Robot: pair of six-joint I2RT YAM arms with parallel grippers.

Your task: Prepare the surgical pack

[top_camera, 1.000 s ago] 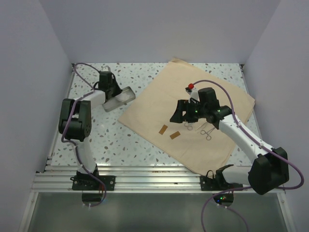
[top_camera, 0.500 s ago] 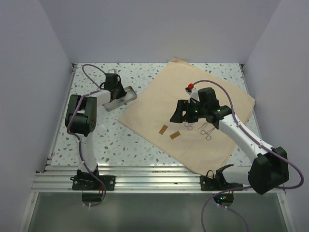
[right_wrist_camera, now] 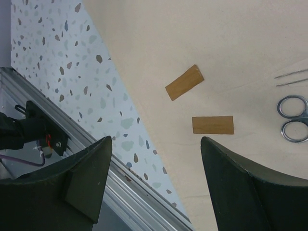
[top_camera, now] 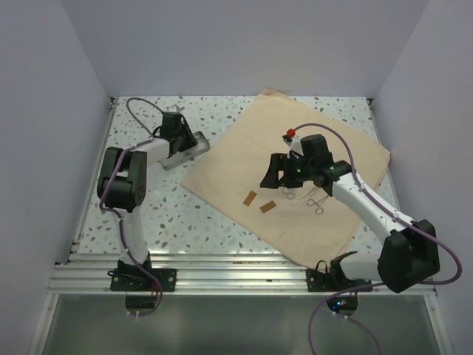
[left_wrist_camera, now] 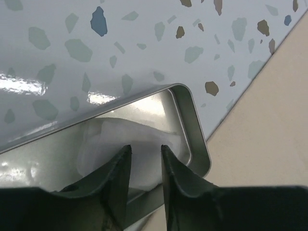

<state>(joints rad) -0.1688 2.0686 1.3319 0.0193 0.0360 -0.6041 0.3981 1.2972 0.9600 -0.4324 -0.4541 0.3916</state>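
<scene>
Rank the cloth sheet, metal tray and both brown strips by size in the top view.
1. cloth sheet
2. metal tray
3. left brown strip and right brown strip: they look alike, so unranked.

Shows a white terrazzo tabletop (top_camera: 148, 214), flecked grey, blue and brown. Meets plain pale lavender-grey walls on three sides: back wall (top_camera: 244, 44), left wall (top_camera: 44, 148), right wall (top_camera: 436, 111). Ends at the near edge in a slotted aluminium rail (top_camera: 236, 270), with a dull grey panel (top_camera: 236, 325) below. Sits under soft, even light; gives off glossy glare patches in the left wrist view.
</scene>
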